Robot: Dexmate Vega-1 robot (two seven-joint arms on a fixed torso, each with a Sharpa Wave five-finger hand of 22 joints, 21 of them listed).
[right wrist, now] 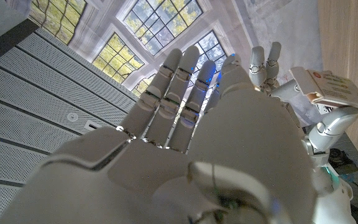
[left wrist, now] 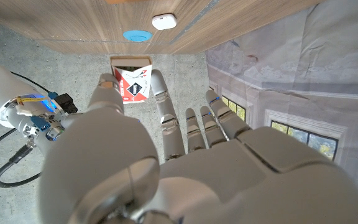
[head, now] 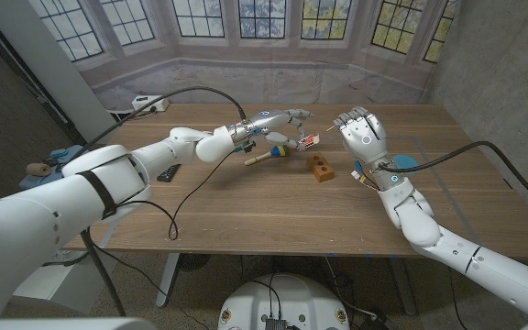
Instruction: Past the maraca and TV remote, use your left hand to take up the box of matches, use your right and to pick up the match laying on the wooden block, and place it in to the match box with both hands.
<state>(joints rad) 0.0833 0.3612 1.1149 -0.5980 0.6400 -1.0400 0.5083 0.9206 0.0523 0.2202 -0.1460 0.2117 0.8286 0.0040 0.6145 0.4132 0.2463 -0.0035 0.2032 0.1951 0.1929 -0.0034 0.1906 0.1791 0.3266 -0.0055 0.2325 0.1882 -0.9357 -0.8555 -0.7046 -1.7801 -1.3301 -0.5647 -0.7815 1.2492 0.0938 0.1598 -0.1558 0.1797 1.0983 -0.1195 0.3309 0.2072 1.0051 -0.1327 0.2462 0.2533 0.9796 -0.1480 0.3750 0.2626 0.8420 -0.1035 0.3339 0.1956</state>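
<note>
two hands are up over the wooden table. my left hand holds the box of matches in the air, pinched between my thumb and a finger. in my left wrist view the box of matches is red and white, and its tray sticks out a bit. my other left fingers reach out straight.

my right hand is lifted just beside the box, fingers pointing up and close together. a thin stick pokes from my right fingertips toward the box. i cannot tell if it is the match. in my right wrist view the box is near my right fingers.

the wooden block sits on the table under the box. the maraca lies beside the block. the remote lies further to the left.
</note>
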